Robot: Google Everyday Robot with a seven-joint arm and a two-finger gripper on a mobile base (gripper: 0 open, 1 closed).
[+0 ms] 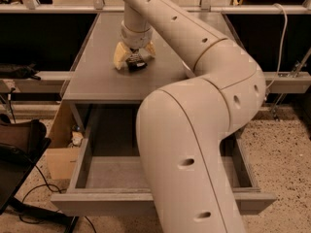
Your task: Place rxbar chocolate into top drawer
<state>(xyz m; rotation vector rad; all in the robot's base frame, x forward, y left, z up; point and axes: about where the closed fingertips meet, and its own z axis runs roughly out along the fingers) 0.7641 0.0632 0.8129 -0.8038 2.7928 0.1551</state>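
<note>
The rxbar chocolate (138, 65) shows as a small dark bar on the grey tabletop (97, 76), left of its middle. My gripper (134, 58) is down on the tabletop right over the bar, which shows dark beneath it. The top drawer (104, 202) is pulled open under the tabletop, and the part of its grey floor that shows is bare. My arm (194, 149) crosses in front and hides the drawer's middle, as well as the knob.
A cardboard box (60, 147) stands on the floor left of the drawer. A black seat (19, 142) and cables (36, 193) lie at the far left. Metal rails (48, 8) run behind the table. A white cable (283, 38) hangs at the right.
</note>
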